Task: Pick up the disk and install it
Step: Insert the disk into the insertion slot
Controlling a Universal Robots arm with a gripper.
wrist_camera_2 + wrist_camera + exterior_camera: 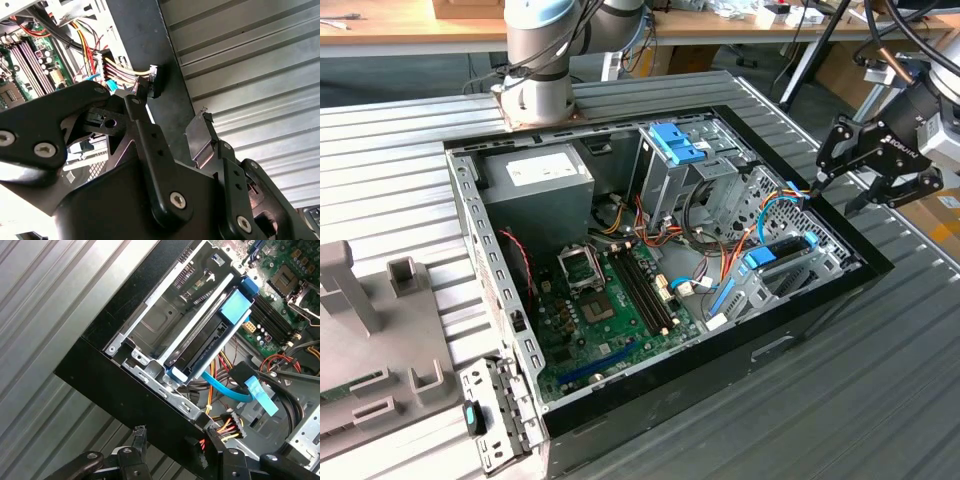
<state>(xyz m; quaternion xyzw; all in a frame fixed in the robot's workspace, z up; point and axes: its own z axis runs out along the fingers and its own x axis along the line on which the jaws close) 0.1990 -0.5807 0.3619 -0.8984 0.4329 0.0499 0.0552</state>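
Your gripper (170, 107) hangs over the edge of the computer case (650, 385) on the exterior view's right. Its two fingers stand apart with nothing between them. A power connector (154, 80) on coloured wires sits just beside one fingertip. The disk (197, 342), with its blue rails, lies in the metal drive cage (150, 325) along that same case edge. It looks slotted in, though you can't tell whether it is fully home.

My black two-finger gripper (833, 192) hangs over the open black metal computer case's (720, 375) wall on the exterior view's right, beside the grey metal drive cage (798, 285) holding the dark blue-railed disk (786, 248). The green motherboard (610, 305) lies further left.
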